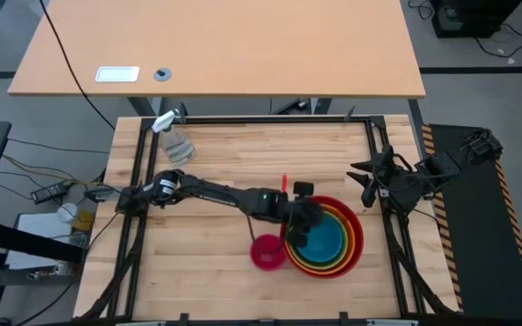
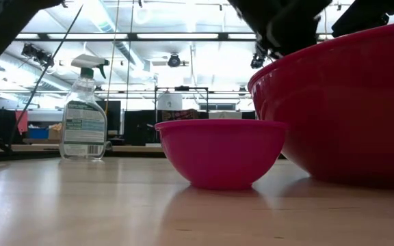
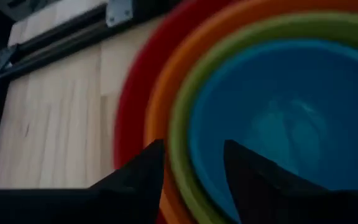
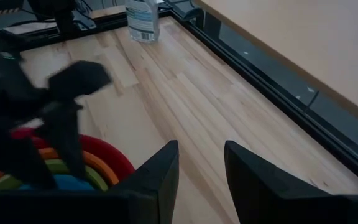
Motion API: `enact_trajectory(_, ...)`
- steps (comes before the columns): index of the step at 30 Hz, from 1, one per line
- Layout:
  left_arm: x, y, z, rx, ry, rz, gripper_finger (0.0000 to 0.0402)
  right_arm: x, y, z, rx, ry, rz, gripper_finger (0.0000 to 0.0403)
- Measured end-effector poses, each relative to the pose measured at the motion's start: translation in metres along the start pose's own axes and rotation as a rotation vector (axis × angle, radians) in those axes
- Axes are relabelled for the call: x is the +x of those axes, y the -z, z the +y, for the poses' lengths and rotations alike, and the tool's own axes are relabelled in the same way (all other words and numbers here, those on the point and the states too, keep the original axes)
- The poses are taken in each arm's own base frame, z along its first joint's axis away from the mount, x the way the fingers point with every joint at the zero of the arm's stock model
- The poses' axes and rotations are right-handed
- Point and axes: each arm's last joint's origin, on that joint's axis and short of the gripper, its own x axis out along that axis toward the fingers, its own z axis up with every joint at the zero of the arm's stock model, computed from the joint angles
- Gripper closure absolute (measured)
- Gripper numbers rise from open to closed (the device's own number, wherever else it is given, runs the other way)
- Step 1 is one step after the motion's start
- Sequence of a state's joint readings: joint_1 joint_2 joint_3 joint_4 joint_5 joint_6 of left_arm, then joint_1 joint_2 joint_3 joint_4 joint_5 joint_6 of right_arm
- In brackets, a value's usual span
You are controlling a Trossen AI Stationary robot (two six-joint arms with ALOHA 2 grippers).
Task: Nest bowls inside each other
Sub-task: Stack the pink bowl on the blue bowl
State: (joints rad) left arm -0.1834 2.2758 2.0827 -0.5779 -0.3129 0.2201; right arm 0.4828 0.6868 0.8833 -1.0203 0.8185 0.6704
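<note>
Four bowls sit nested at the table's near right: red outermost, then orange, green and blue innermost. The stack rests on the red bowl's base. The small pink bowl stands upright on the table just left of the stack, also in the low view. My left gripper hangs open above the stack's left rim, nothing between its fingers. My right gripper waits open at the table's right edge.
A clear spray bottle stands at the far left of the table, also in the low view. A black frame runs around the tabletop. Bare wood lies across the middle and the near left. A separate desk stands beyond.
</note>
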Motion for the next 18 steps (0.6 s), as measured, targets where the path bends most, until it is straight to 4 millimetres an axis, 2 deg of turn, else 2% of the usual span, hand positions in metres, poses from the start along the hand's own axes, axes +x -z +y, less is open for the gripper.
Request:
enact_trajectory(7,-0.029,0.002,-0.031,0.065,-0.052,0.123,0.0235,0.000,0.000,0.000,0.000,0.004,-0.004,0.0266)
enact_trajectory(18,-0.071,0.010,-0.041,0.025,-0.059,0.262,0.0235,0.000,-0.001,0.001,-0.011,-0.001,-0.006,0.0266)
